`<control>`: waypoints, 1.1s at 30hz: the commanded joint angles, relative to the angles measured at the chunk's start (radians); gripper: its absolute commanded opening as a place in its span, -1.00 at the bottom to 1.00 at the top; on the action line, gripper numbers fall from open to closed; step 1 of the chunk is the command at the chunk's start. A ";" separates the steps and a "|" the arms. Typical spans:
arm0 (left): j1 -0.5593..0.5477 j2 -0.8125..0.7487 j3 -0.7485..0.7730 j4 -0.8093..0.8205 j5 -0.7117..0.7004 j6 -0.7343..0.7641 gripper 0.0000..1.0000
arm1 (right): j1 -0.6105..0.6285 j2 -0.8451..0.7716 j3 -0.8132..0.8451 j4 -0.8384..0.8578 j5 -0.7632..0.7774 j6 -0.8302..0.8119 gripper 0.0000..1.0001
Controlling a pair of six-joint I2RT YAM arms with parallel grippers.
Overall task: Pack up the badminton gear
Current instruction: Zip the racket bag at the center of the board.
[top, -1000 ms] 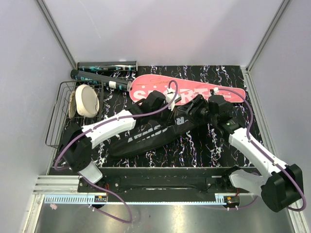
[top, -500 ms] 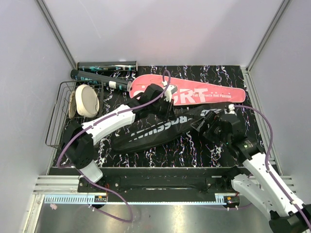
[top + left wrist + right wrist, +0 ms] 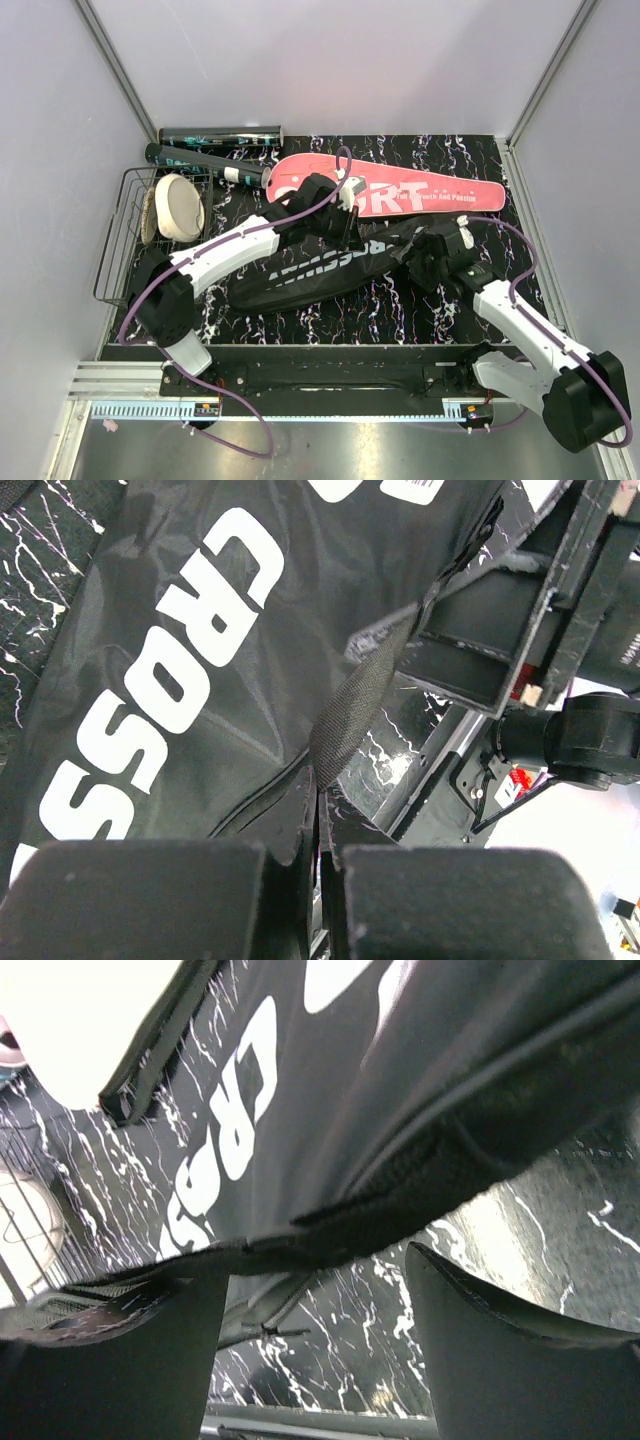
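Observation:
The black "CROSSWAY" bag (image 3: 310,272) lies slantwise across the middle of the mat. My left gripper (image 3: 345,226) is shut on its upper edge; the left wrist view shows the bag's fabric (image 3: 200,660) and woven strap (image 3: 355,700) pinched in the left gripper (image 3: 320,825). My right gripper (image 3: 418,258) stands open at the bag's right end. In the right wrist view the bag's dark seam (image 3: 400,1200) runs just beyond the spread right gripper (image 3: 315,1295), which grips nothing. The pink "SPORT" case (image 3: 420,192) lies behind the bag. A dark tube (image 3: 220,134) rests at the back wall.
A black wire basket (image 3: 118,240) at the left edge holds a cream round disc (image 3: 177,206). A dark handle with a white band (image 3: 205,163) lies between the tube and the pink case. The enclosure walls stand close on all sides.
The right gripper left the bag's upper right part, pulled back toward the front, then returned to the bag's right end with its jaws spread. The left gripper kept its hold, shifting the bag slightly.

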 commanded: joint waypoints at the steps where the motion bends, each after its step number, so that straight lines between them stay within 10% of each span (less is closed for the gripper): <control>1: 0.004 -0.027 0.042 0.042 0.052 -0.005 -1.00 | -0.004 0.048 0.012 0.148 0.120 -0.010 0.46; 3: 0.003 -0.023 0.045 0.042 0.063 0.009 -1.00 | -0.006 0.102 0.013 0.186 0.142 -0.017 0.28; 8: 0.015 0.014 0.137 -0.109 -0.078 0.117 -0.86 | -0.006 0.191 0.093 0.154 0.059 -0.041 -1.00; 13: 0.050 0.141 0.311 -0.278 -0.491 0.271 0.04 | -0.004 0.166 0.171 0.062 -0.073 0.006 -1.00; 19: 0.050 0.174 0.491 -0.416 -0.704 0.266 -0.06 | -0.006 0.159 0.312 -0.153 -0.127 0.072 -1.00; 25: 0.032 -0.194 0.125 -0.060 -0.150 0.221 -0.07 | -0.004 0.139 0.372 -0.256 -0.092 0.153 -1.00; 33: -0.194 -0.204 0.043 -0.036 -0.395 0.204 -0.24 | -0.013 0.203 0.472 -0.403 -0.085 0.248 -1.00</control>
